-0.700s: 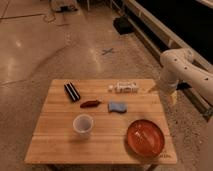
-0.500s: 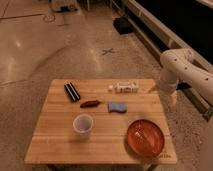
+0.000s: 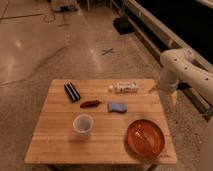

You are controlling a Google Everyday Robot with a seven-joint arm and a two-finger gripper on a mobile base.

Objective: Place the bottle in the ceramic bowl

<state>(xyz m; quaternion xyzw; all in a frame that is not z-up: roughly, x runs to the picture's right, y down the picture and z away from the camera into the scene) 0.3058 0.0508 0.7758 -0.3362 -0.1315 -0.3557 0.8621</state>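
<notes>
The small white bottle lies on its side near the far edge of the wooden table. The red-orange ceramic bowl sits at the table's near right corner and looks empty. My gripper hangs from the white arm just beyond the table's right edge. It is to the right of the bottle and farther back than the bowl, touching neither.
A translucent white cup stands upright near the table's middle. A blue sponge and a small reddish-brown item lie between the bottle and the cup. A black rectangular item lies at the far left.
</notes>
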